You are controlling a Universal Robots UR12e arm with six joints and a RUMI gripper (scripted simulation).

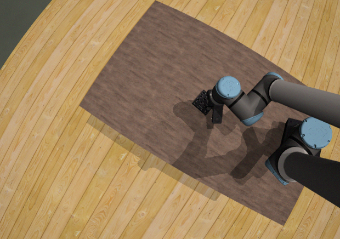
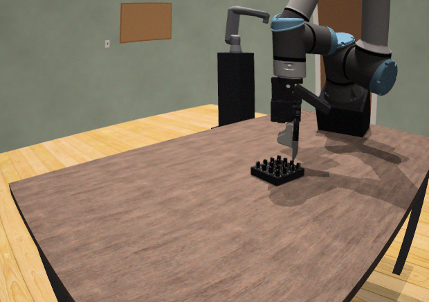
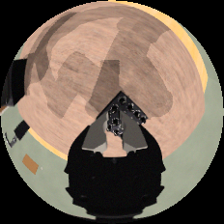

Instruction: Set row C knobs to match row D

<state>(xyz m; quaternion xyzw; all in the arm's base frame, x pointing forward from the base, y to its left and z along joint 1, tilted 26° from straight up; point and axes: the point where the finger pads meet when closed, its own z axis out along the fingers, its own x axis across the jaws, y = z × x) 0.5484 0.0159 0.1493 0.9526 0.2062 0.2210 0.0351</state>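
Just above knob box (image 2: 277, 173), narrow tool (image 2: 294, 156).

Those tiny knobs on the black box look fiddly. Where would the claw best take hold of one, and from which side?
Probably from straight above, pinching the knob's round sides. The knobs stand upright as short pegs, packed closely on the knob box, so a sideways approach would likely bump neighbours. The claw hangs vertically over the box's far edge, fingers narrow.

arm: bent, wrist vertical | end effector (image 2: 294, 156): pointing down, fingers nearly closed, nothing held
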